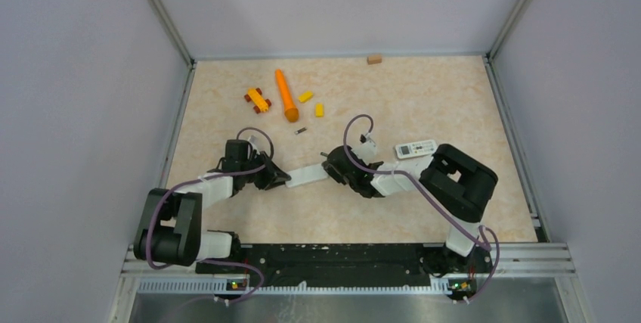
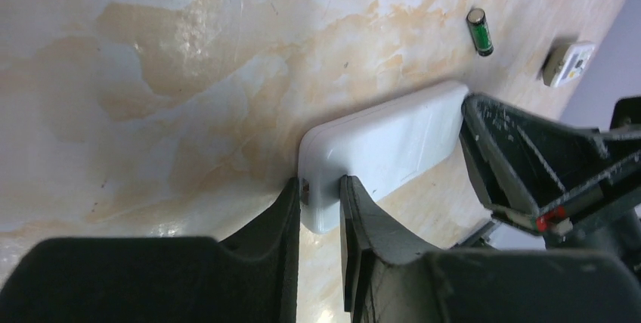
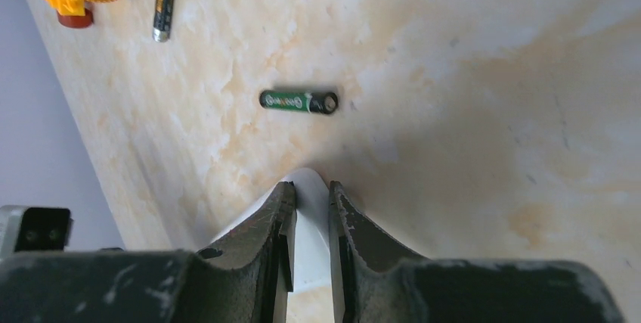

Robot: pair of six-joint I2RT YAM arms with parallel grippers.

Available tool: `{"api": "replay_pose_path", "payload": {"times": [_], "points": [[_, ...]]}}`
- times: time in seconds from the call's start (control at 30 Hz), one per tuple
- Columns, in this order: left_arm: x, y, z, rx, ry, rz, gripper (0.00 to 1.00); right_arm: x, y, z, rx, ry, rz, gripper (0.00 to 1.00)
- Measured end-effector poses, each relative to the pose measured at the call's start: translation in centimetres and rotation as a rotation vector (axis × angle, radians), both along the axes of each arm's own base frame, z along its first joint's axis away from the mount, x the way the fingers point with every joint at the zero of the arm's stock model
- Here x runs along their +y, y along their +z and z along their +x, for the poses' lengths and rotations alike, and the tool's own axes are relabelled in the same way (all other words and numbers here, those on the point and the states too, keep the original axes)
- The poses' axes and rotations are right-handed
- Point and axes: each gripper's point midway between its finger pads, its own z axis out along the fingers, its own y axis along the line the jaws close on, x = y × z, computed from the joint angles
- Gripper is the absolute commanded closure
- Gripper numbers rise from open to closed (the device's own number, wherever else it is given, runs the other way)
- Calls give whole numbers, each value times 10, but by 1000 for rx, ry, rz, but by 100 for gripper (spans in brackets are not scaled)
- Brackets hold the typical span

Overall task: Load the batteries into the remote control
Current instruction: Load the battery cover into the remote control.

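Left pincer (image 2: 321, 191): clamped tight on one short end of the white remote (image 2: 385, 145), one finger on each side. The remote's plain, smooth face is turned toward my left wrist camera.

Right pincer (image 3: 309, 187): drawn in narrow on the opposite end of the same remote. Only a rounded white tip shows between the fingers. The remote spans the gap between my two pincers, near the middle of the table (image 1: 423, 96). I cannot tell whether it rests on the surface or hangs just above it.

Batteries, two in sight:
- The green battery (image 3: 298, 101) lies flat, crosswise, just ahead of my right fingertips and apart from them.
- The dark battery (image 3: 162, 8) lies farther out, near the thick end of the orange carrot toy (image 1: 286, 96).

The second remote (image 1: 416, 149) lies flat, buttons up, beside my right arm and well clear of both pincers.

Far side of the table: a toy car (image 1: 258, 100) left of the carrot toy, two yellow blocks (image 1: 305, 97) to its right, and a small wooden block (image 1: 374, 59) at the back edge.
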Motion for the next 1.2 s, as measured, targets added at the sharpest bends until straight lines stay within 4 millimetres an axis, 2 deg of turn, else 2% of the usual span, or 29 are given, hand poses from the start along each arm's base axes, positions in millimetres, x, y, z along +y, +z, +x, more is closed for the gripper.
{"api": "replay_pose_path", "payload": {"times": [0.07,0.17,0.37,0.5,0.6,0.7,0.93,1.1,1.2], "points": [[2,1,4,-22,6,27,77,-3,1,-8,1,9,-15,94],[4,1,10,-54,12,70,70,-7,3,-28,14,59,-63,79],[4,2,15,-80,9,112,56,-5,3,-72,68,254,-104,69],[1,5,15,-81,-5,116,46,-9,5,-80,72,323,-113,61],[0,7,15,-86,-13,120,43,-16,10,-81,63,344,-115,59],[0,7,15,-89,-19,128,47,-19,11,-81,62,355,-112,62],[3,4,12,-76,-22,151,58,-11,5,-87,84,393,-82,80],[3,1,11,-67,-26,152,71,-5,1,-88,99,408,-66,94],[3,1,13,-73,-28,142,73,-3,0,-90,113,417,-50,99]]}}
